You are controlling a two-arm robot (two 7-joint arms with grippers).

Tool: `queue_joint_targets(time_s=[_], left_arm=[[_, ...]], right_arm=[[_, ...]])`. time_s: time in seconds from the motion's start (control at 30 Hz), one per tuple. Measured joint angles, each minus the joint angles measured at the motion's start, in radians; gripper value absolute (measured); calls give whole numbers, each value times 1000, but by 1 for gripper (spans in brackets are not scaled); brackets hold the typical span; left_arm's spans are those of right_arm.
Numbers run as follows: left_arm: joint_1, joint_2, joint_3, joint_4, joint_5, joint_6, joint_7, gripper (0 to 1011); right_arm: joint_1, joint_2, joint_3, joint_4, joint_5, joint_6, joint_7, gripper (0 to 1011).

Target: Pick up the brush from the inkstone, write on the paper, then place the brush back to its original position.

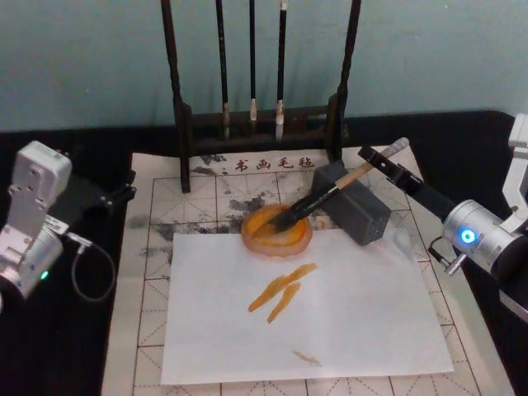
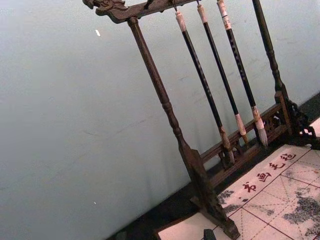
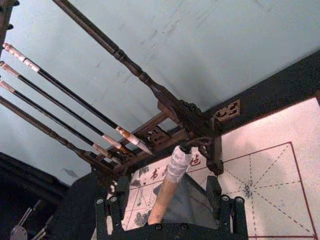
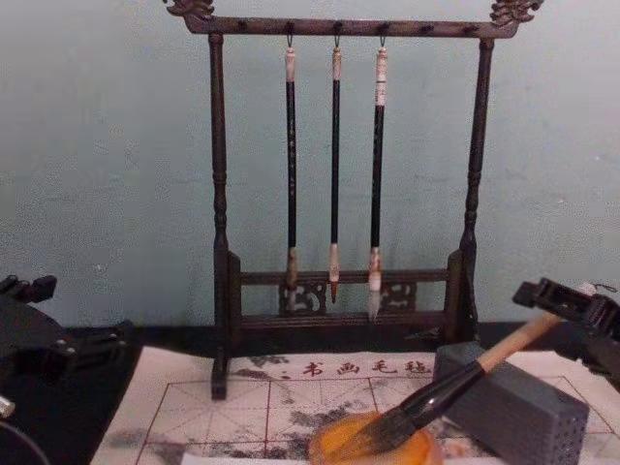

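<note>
Toward 2 o'clock on the surface (image 1: pixel 82 355), our right end effector (image 1: pixel 381 157) straddles, open, the brush (image 1: pixel 318 200) handle's end. Its axis runs toward 8 o'clock, bristles in the inkstone (image 1: pixel 262 245). Our left end effector (image 1: pixel 124 196) idles at 9 o'clock.

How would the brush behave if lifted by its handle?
The brush is likely stiff: straight wooden handle, its end inside the open right gripper. Bristles in the dish look soft, may drip. Round, it could roll off the grey block.

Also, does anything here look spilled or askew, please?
A small stray orange smear sits near the front edge of the white sheet, apart from two orange strokes. The right hand brackets the large wooden-handled brush in the round orange inkstone; the left hand idles off the mat.
</note>
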Motion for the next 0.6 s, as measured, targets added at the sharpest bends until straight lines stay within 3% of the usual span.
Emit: queue_joint_targets(time_s=[0.3, 0.6], left_arm=[[0, 0, 0, 0, 0, 0, 0, 1001], [0, 0, 0, 0, 0, 0, 0, 1001]], right_arm=[[14, 5, -15, 22, 36, 0, 12, 1000], [14, 4, -14, 21, 34, -1, 11, 1000]])
